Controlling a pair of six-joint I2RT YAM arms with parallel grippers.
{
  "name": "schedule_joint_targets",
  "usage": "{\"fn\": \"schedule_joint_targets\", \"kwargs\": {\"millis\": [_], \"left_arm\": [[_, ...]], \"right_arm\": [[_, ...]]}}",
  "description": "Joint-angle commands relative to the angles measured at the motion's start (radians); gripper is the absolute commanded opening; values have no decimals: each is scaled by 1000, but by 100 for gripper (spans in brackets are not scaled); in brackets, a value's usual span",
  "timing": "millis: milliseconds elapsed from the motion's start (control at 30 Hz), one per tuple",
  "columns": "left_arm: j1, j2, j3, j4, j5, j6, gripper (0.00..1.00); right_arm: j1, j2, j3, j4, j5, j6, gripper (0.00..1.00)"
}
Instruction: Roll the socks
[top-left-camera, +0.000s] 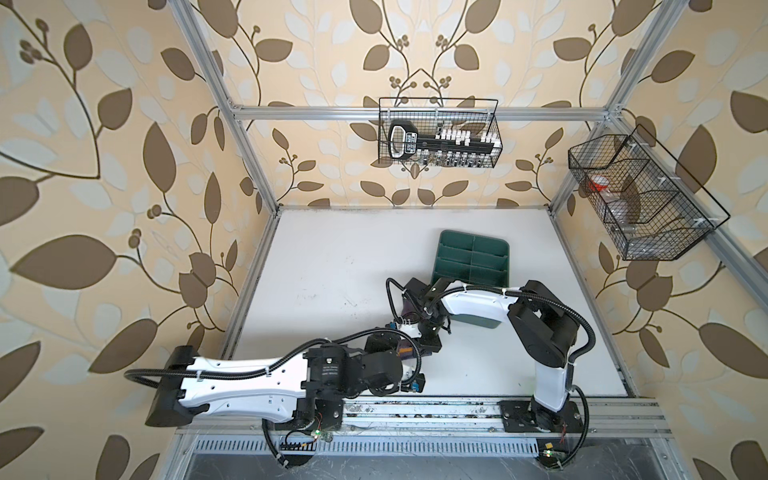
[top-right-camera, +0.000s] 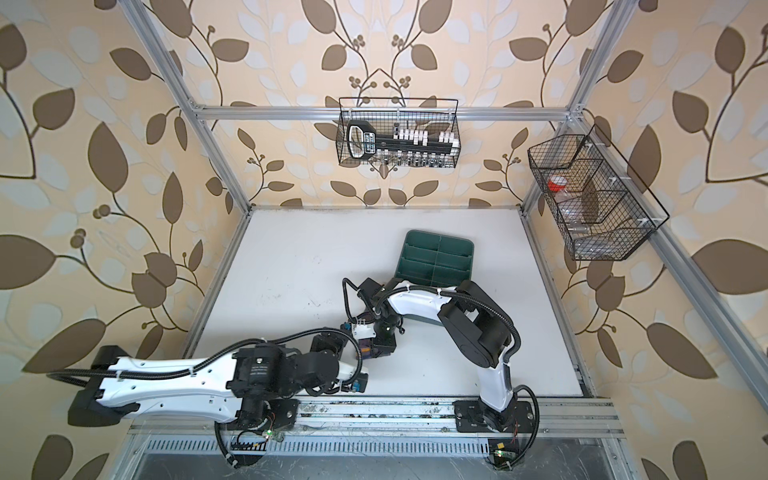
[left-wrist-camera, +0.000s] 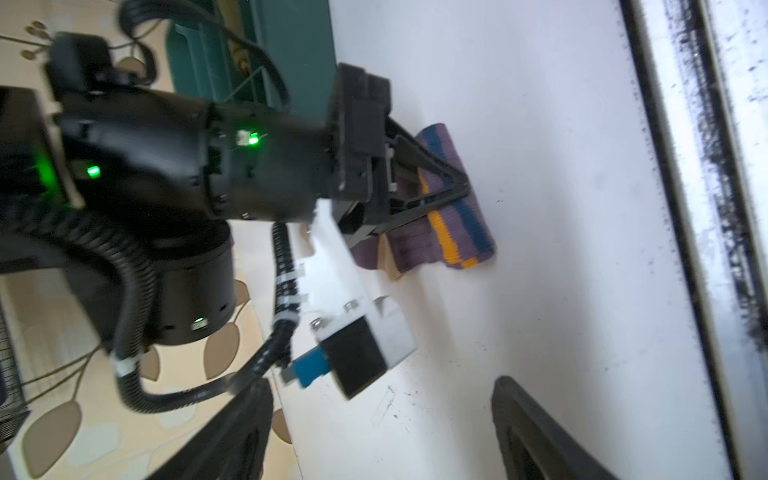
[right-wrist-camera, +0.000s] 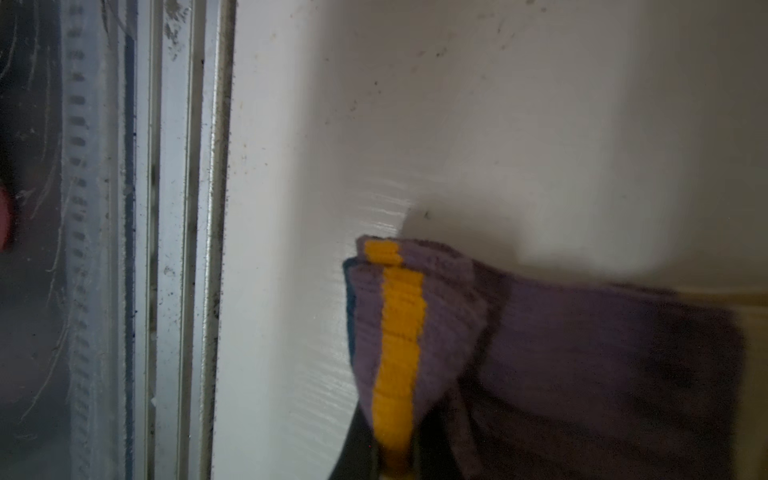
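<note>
The right end effector (left-wrist-camera: 462, 192) pinches the purple sock (left-wrist-camera: 453, 237) near the front edge of the desk (left-wrist-camera: 561, 124); I'd bring the wide-open left end effector (left-wrist-camera: 380, 399) in to keep the roll tight.

The table's (top-left-camera: 332, 266) far left lies open; the green tray (top-left-camera: 473, 255) stands right of centre.
</note>
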Motion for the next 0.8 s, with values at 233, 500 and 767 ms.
{"fn": "schedule_joint_targets", "kwargs": {"millis": [233,500,767], "left_arm": [[-12,373,87,55,-3,-271,71],[77,391,29,198,103,-301,47],[227,304,-32,240,429,-284,55]], "right_arm": [[-13,55,21,-53,48,-43,0],[-16,42,14,-64,28,-61,0],[-25,16,2,-52,16,-62,0]]}}
